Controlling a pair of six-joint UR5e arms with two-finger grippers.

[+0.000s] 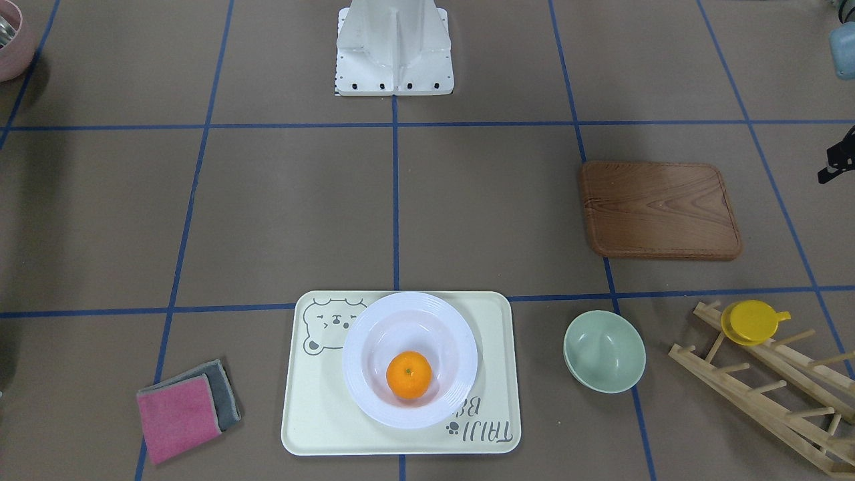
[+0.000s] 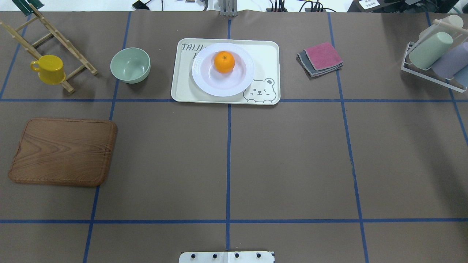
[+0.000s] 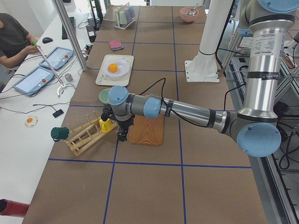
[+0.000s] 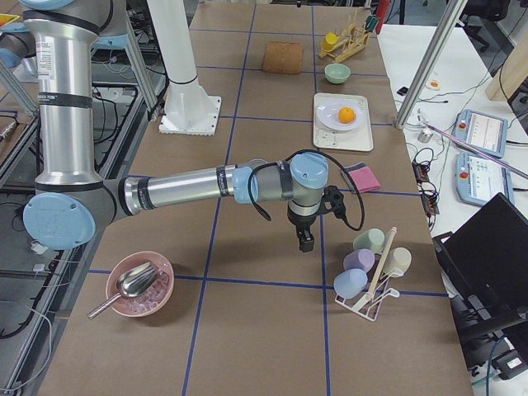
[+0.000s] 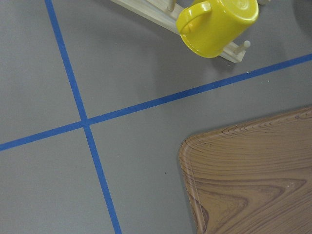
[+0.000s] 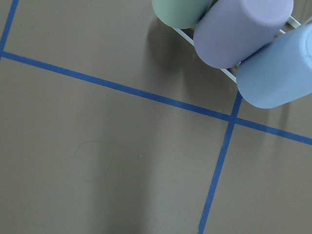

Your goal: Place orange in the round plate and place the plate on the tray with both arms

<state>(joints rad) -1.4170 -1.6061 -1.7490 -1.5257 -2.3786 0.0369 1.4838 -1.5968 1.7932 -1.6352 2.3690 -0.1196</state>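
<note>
Overhead view, left to right.

- Left edge: yellow enamel-look cup [image 2: 48, 68] near the upper left, flat brown wooden board [image 2: 64, 151] below it. The pale-green round bowl [image 2: 130, 65] sits just beside the tray's left end.
- Upper centre: large cream rectangular tray [image 2: 265, 54] with the bear print. The white glossy round plate [image 2: 204, 78] lies inside its lip, and the small bright-orange fruit [image 2: 224, 61] rests in the plate's sunken centre, toward the far side. Both placements look done to you.
- Upper right: folded pink and grey cloths [image 2: 321, 58], then the pastel tumblers in a white wire rack [image 2: 429, 50] at the edge.

Grippers: the left gripper [image 3: 122, 135] hangs over the board's corner by the cup. The right gripper [image 4: 306, 241] hangs near the tumblers. Only the side views show them, and both are open. Neither touches anything.

Handling, judged: the plate is stiff, slick and breakable. Take it at the wide ridged rim, on opposite sides. The orange is light and would likely roll if tilted.

Room: the middle and lower frame is open table. The bowl crowds the tray's left, the cloths stand clear on its right.
</note>
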